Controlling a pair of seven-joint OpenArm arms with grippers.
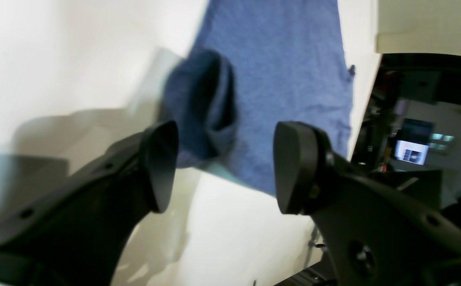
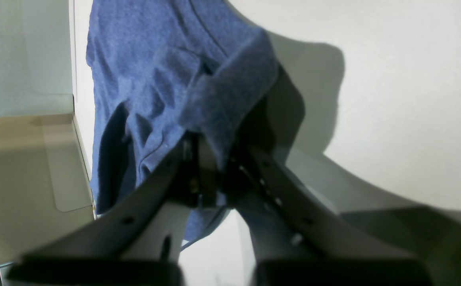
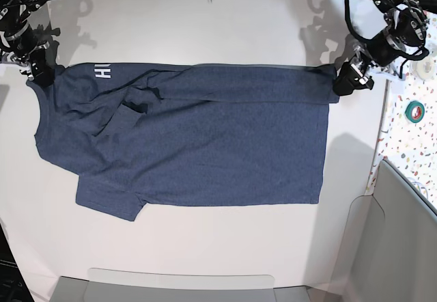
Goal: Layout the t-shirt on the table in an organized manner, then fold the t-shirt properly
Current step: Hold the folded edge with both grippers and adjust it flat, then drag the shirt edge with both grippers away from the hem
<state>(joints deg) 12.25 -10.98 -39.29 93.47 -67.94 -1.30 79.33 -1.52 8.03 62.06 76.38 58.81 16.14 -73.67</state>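
A: Start at the left gripper (image 1: pixel 224 167). What is it doing?

B: Its jaws stand partly open with nothing between them. A bunched fold of the t-shirt (image 1: pixel 278 79) lies just beyond the pads on the table (image 1: pixel 75 59); the cloth is not in its grasp.

A: And the right gripper (image 2: pixel 210 159)?

B: Closed tight, with a hem or shoulder edge of the t-shirt pinched between the jaws. The fabric drapes away from it over the white top.

A: Where does the shirt sit overall?

B: In the base view the t-shirt (image 3: pixel 198 138) is spread across the middle of the table (image 3: pixel 205 240), lengthwise between the two arms. The right gripper (image 3: pixel 39 75) is at the collar end near the white lettering; the left gripper (image 3: pixel 347 78) is at the hem corner. The far edge is doubled over on itself and one sleeve is creased.

A: So which step?

B: I judge it as laying out, not yet folding. Next, I'd say the doubled far edge needs flattening, with the right side letting go once the cloth lies flat.
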